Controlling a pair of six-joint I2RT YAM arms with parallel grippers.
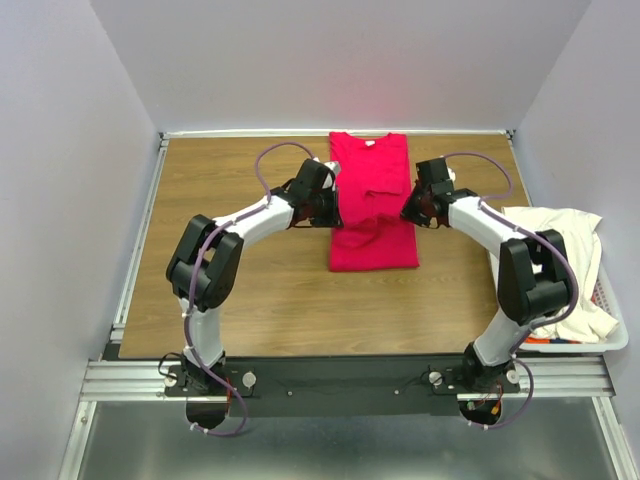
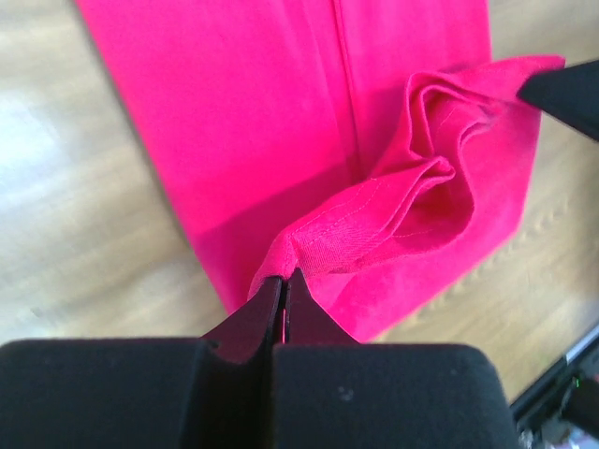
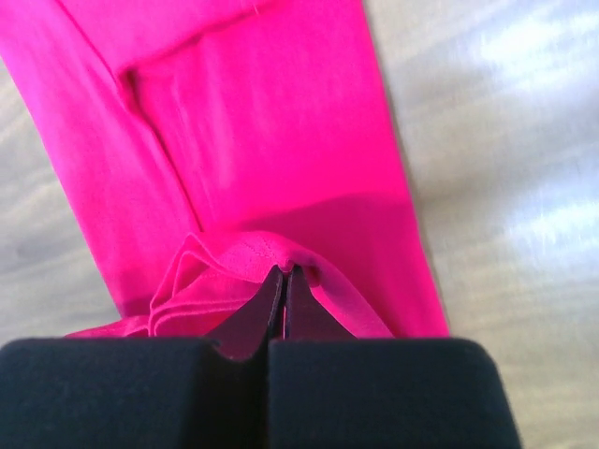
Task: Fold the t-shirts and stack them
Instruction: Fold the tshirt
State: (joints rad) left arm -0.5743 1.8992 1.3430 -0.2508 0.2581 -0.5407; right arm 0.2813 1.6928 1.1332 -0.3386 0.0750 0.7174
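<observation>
arms bow outward from the near edge, elbows high; cream t-shirt (image 1: 555, 235) slumps over the basket (image 1: 612, 338) at four o'clock; left gripper (image 2: 284, 281) and right gripper (image 3: 284, 273) clamp a raised fold of the red t-shirt (image 1: 372, 245), at its nine and three o'clock edges, toward twelve

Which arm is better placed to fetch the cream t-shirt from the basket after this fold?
Right. The cream t-shirt drapes over the basket on the robot's right, beside the right arm, far from the left. Both left claw and right claw now pinch the red t-shirt.
</observation>
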